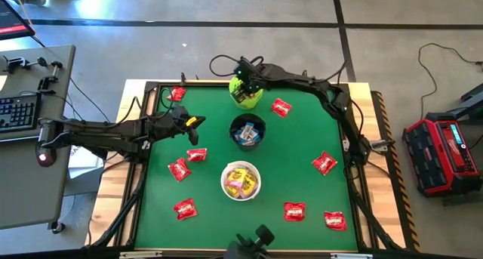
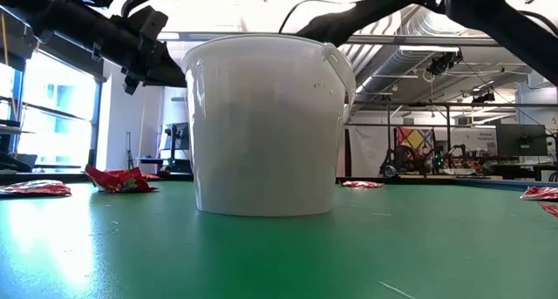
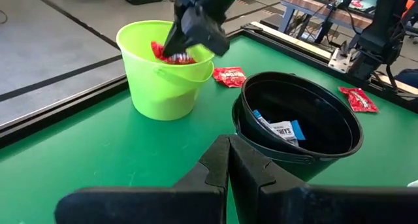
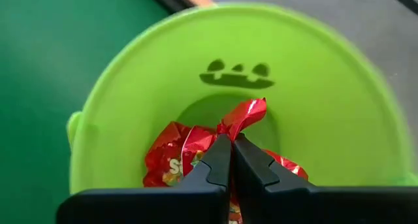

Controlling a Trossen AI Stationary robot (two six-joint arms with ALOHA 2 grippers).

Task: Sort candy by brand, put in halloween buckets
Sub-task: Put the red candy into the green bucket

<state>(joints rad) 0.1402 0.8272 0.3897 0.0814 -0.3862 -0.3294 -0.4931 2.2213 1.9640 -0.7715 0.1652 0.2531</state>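
White bucket point(image 2: 266, 125) stood centre on green table point(image 2: 261, 255), nearest to camera, upright, filling most of view. Crumpled red candy point(image 2: 120, 179) lay left of bucket, on table, apart from it. Another red packet point(image 2: 35, 188) lay flat at far left edge. Small red packet point(image 2: 361, 184) lay right of bucket, farther back. Red packets point(image 2: 542, 194) at right edge, cut off. Dark arm point(image 2: 96, 33) crossed upper left; second arm point(image 2: 418, 4) crossed upper right. Room beyond table.
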